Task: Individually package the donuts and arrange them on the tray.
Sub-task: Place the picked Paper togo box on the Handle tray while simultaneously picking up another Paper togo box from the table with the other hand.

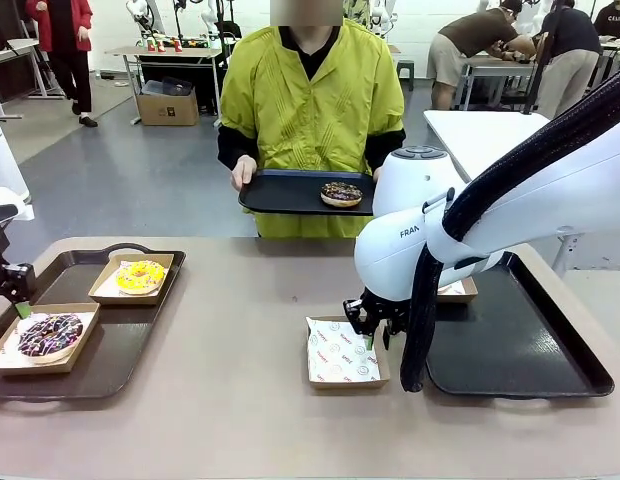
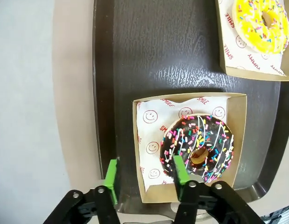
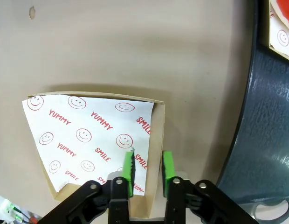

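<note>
left tray [image 1: 140,330] holds two boxed donuts: dark sprinkled donut [image 2: 198,148] near the front, yellow donut [image 1: 140,276] behind it. left gripper [image 2: 145,176] is open, pads straddling the near wall of that box, gripping nothing. person at the far side holds a small tray [image 1: 280,192] with a brown sprinkled donut [image 1: 341,193], not yet boxed. centre: empty box [image 3: 93,140] with smiley paper sits on the bare table. right gripper [image 3: 147,171] has its pads straddling the box's side wall, closing but not yet clamped on it. judgement: keep the pinch low on the wall, drag flat, don't tilt or the paper slides. right tray [image 1: 530,340] just beside it, a red donut [image 3: 284,9] boxed there
</note>
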Controlling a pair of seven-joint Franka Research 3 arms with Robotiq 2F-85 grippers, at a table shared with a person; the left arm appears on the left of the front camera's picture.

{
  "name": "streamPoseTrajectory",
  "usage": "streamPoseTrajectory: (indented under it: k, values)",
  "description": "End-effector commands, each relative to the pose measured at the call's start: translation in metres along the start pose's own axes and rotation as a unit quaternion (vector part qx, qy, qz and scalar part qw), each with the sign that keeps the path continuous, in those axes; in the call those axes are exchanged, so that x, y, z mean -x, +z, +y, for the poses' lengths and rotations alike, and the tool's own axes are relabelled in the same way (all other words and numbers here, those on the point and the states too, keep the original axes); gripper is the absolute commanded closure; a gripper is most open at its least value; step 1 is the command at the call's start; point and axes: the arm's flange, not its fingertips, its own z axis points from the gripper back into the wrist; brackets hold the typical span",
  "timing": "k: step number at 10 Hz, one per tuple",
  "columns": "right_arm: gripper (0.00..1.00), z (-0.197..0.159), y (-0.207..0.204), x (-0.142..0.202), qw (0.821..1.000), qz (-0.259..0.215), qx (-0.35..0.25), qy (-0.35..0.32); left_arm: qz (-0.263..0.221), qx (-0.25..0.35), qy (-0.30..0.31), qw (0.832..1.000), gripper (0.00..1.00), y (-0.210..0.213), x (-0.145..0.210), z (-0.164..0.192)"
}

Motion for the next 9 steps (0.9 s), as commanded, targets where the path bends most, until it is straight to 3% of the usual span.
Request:
streamPoseTrajectory:
  k: [1, 6, 9]
  values:
    - [1.00, 0.001, -0.005, -0.001, 1.000, -0.006, -0.005, 0.008, -0.005, -0.007, -0.005, 1.000, 0.00, 0.001, -0.001, 0.004]
    - [1.00, 0.003, -0.003, 0.000, 1.000, -0.005, -0.005, 0.006, -0.006, 0.012, -0.009, 1.000, 0.00, 0.007, 0.002, 0.007]
    - [1.00, 0.013, 0.036, -0.001, 1.000, 0.001, 0.010, 0.025, 0.005, 0.114, -0.025, 0.993, 0.00, 0.037, 0.009, 0.027]
